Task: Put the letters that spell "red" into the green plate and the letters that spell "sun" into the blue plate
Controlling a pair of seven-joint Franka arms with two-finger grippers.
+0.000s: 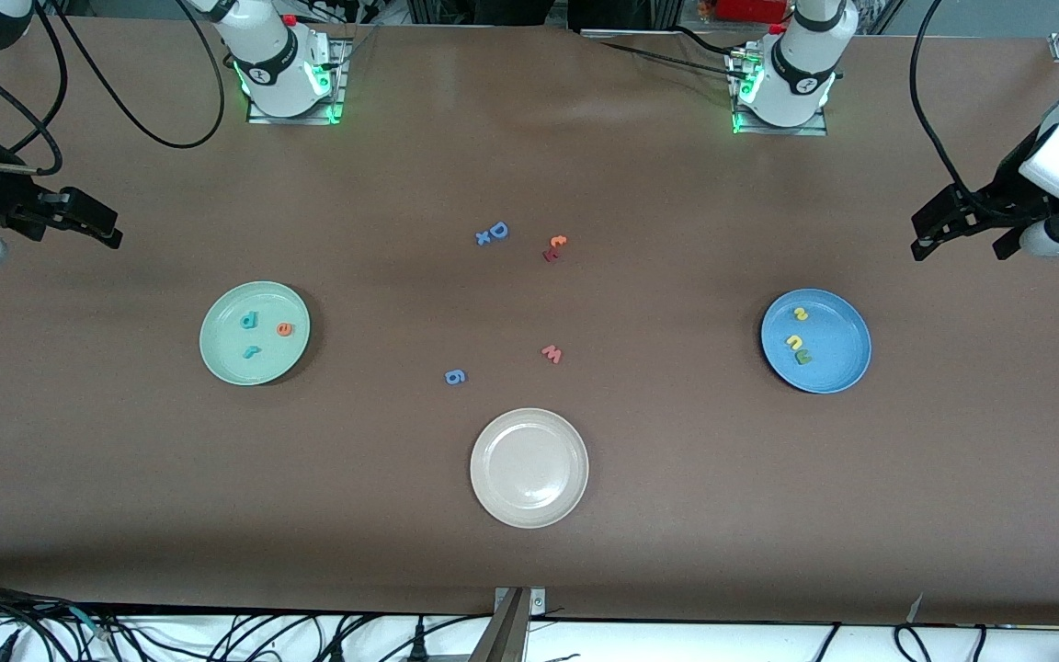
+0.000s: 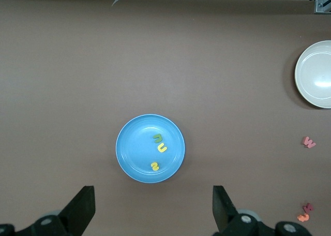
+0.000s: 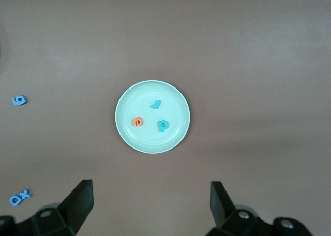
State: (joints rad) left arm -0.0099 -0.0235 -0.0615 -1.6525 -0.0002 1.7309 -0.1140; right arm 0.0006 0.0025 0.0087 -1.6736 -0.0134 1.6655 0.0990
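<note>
on the brown worktop, middle stretch: a whitish-beige plate nearest the front camera, nothing in it. farther from the camera, a blue "g" and a pinkish-red "w" lie loose and apart. farther still, a blue capital "D" touching a small blue "x", and beside them an orange piece touching a dark red piece; those two shapes cannot be read.

toward the right arm's end: green plate holding teal "d", teal "r" and orange "e", all three apart from each other.

toward the left arm's end: blue plate holding yellow "s", yellow "u" and dark green "n"; "u" and "n" touch, "s" lies apart.

left end effector hangs over bare worktop near the blue plate, fingers spread, holding nothing. right end effector hangs over bare worktop near the green plate, fingers spread, holding nothing.

nothing lies between either end effector and its plate. black cables run along the worktop edge nearest the camera. no brand or label readable, only the foam letters.
</note>
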